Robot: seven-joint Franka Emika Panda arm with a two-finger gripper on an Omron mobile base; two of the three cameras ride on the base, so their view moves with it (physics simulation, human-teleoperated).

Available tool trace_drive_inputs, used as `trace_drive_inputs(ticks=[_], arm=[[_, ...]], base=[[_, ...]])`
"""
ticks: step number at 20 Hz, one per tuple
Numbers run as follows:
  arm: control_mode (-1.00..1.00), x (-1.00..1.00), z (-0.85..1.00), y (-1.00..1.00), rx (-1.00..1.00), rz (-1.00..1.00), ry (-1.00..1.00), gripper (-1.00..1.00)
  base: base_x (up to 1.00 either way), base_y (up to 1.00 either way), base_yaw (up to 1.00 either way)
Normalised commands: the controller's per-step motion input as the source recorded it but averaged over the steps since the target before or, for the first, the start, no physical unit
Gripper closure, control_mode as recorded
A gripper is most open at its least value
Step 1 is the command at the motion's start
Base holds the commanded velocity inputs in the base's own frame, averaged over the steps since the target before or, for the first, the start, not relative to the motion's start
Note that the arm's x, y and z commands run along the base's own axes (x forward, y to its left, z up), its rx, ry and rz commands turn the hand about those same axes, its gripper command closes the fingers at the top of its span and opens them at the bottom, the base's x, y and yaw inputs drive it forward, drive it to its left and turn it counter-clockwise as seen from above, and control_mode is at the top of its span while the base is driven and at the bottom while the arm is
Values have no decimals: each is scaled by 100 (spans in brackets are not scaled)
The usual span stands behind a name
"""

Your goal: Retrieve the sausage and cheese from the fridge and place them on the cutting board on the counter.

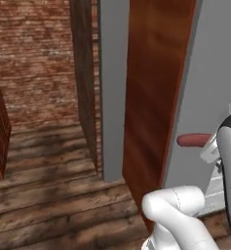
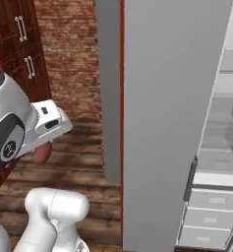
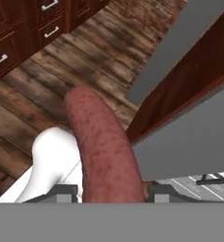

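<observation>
One item held: the sausage (image 3: 104, 146), clamped between the two fingers of the gripper (image 3: 112, 193).
Gripper: closed on the sausage; the finger tips (image 3: 61, 193) flank the near end of it in the hand view.
Sausage: reddish-brown and curved, it runs from the fingers away from the camera in the hand view; its rounded far end stands over the floor (image 3: 47, 90).
Sausage, left base view: one end (image 1: 194, 140) juts to the left from the hand, level, in front of the grey door.
Sausage, right base view: a rounded end (image 2: 42, 153) shows just under the white hand.
Arm: a white elbow (image 1: 173, 205) rises at the bottom of the left base view.
Fridge: a grey door panel (image 2: 172, 118) stands open just beside the arm; to its right the pale interior (image 2: 221, 147) with glass shelves and white drawers is visible.
Side panel: a reddish-brown wooden panel (image 1: 153, 97) stands upright against the grey fridge wall.
Floor: dark wooden planks, well below the sausage.
Cabinets: dark wooden fronts with bar handles (image 3: 19, 28) stand beyond the floor in the hand view.
Far wall: red brick (image 1: 39, 53).
</observation>
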Motion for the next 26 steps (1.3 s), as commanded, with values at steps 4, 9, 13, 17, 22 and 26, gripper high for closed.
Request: trace_drive_inputs(ticks=[4, 9, 13, 17, 22, 26], arm=[[100, 0, 0, 0, 0, 0, 0, 100], [100, 0, 0, 0, 0, 0, 0, 100], [100, 0, 0, 0, 0, 0, 0, 100], [100, 0, 0, 0, 0, 0, 0, 100], [100, 0, 0, 0, 0, 0, 0, 100], [100, 0, 0, 0, 0, 0, 0, 100]], base=[[-16, 94, 76], [-13, 27, 100], [0, 0, 100], [0, 0, 100], [0, 0, 100], [-6, 30, 100]])
